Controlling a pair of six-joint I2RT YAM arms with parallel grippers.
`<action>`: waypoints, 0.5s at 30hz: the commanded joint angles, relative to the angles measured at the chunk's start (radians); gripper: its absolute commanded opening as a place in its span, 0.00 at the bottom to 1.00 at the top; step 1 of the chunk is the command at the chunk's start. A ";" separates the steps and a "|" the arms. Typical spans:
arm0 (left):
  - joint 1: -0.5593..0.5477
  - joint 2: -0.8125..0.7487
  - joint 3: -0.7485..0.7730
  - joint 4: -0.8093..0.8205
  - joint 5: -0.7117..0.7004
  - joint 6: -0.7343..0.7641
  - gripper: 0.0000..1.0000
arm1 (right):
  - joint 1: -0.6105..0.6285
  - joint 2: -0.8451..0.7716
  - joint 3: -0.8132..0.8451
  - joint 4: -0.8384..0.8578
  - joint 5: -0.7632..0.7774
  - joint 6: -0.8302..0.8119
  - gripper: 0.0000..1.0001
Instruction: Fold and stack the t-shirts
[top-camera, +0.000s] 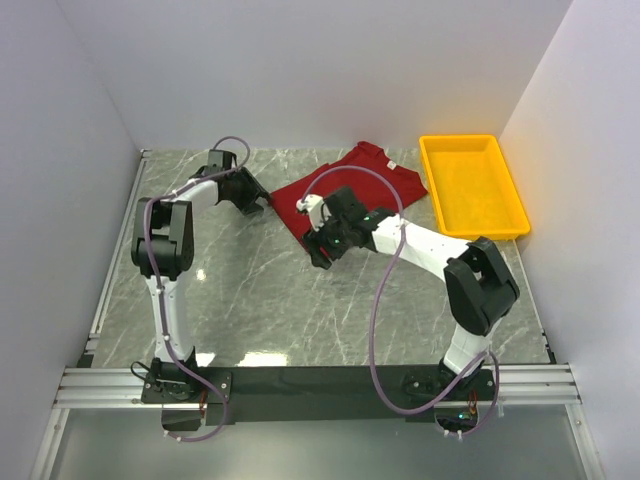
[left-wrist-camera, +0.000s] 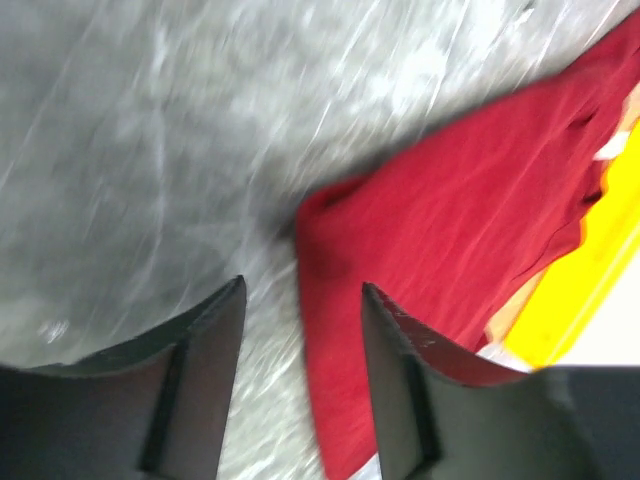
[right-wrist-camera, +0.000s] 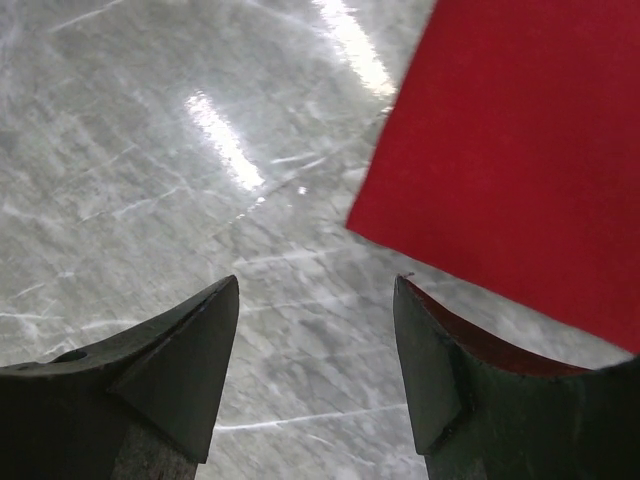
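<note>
Shirt (top-camera: 352, 185) upper centre, left of tray (top-camera: 470, 185). Left gripper (left-wrist-camera: 300, 292) partly open, empty, at its left corner; right gripper (right-wrist-camera: 316, 285) partly open, empty, at lower edge.

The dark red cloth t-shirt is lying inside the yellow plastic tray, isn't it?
Not quite. The dark red cloth t-shirt lies on the grey marble table, beside the yellow plastic tray, not inside it. The top external view shows this.

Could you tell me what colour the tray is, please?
The tray is yellow, clearest in the top view.
</note>
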 joint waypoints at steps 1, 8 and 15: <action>-0.007 0.049 0.071 0.057 -0.016 -0.051 0.52 | -0.026 -0.073 -0.015 0.050 -0.003 0.011 0.70; -0.028 0.105 0.111 0.063 -0.009 -0.080 0.42 | -0.037 -0.073 -0.035 0.052 -0.031 -0.066 0.70; -0.028 0.116 0.115 0.086 -0.008 -0.094 0.24 | -0.014 -0.016 -0.021 0.053 0.001 -0.168 0.71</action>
